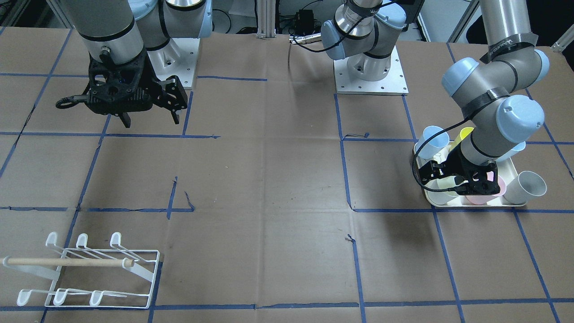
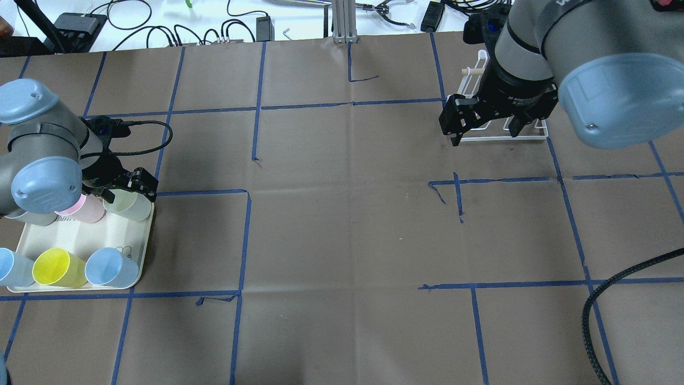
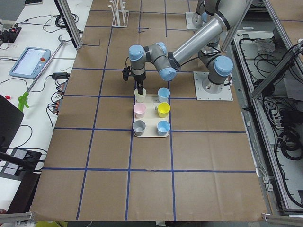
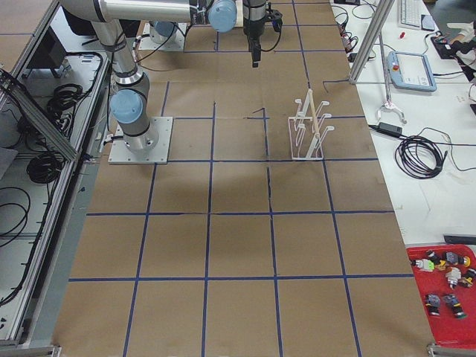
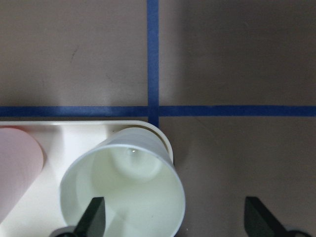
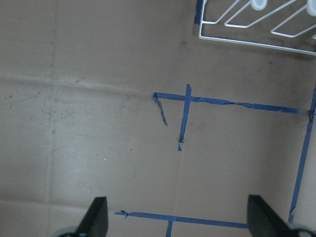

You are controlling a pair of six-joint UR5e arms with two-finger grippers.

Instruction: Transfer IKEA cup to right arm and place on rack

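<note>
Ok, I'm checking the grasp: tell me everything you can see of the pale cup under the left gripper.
The pale cup is a smooth, plastic-looking tumbler, off-white with a greenish tinge, empty, standing mouth up in a corner of the cream tray, beside a pink cup. The left gripper is open: one finger hangs inside its mouth, the other outside; contact cannot be told.
</note>
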